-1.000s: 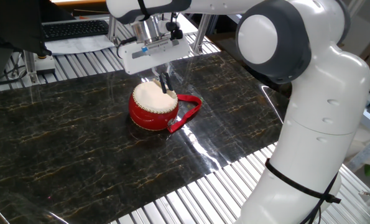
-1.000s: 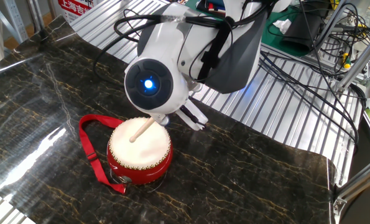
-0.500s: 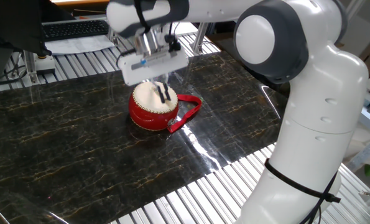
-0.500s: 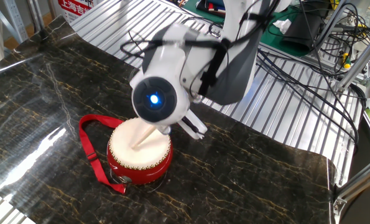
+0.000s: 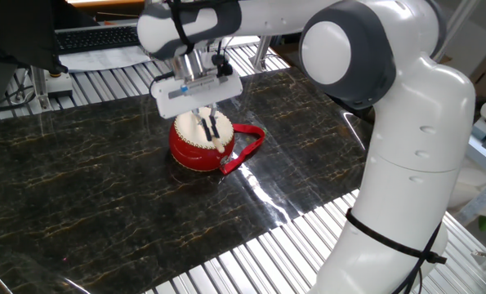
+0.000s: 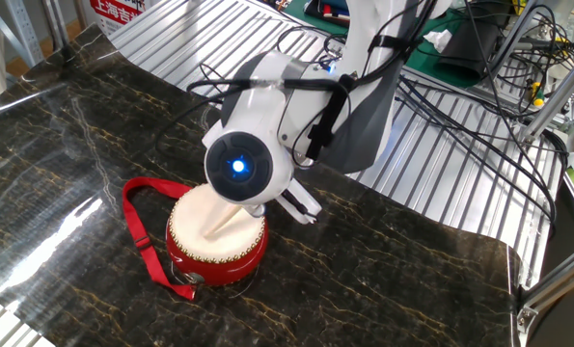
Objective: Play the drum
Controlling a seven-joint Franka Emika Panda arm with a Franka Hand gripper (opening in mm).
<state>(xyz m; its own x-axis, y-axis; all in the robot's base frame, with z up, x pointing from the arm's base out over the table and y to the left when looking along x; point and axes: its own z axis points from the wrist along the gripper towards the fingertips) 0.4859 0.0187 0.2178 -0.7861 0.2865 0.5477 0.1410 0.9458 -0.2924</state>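
One drum [image 5: 198, 144] sits on the dark marbled bench [image 5: 79, 188], its red strap [image 6: 140, 236] trailing off to one side. The fingers [image 5: 211, 129] are clamped on a thin pale stick [image 6: 221, 218], whose tip touches the cream skin near its middle.

The claw [image 5: 208, 131] (with stick [image 6: 220, 221]) dropped onto the drum [image 6: 216, 237].

The drum [image 6: 217, 238] under me has a red body, a cream-white skin and a rim of pale studs, with a red strap [image 6: 140, 233]. My stick [image 6: 219, 220] is pale wood. The table [image 5: 104, 188] is black, veined gold. My arm [image 5: 406, 147] is white with grey joints.
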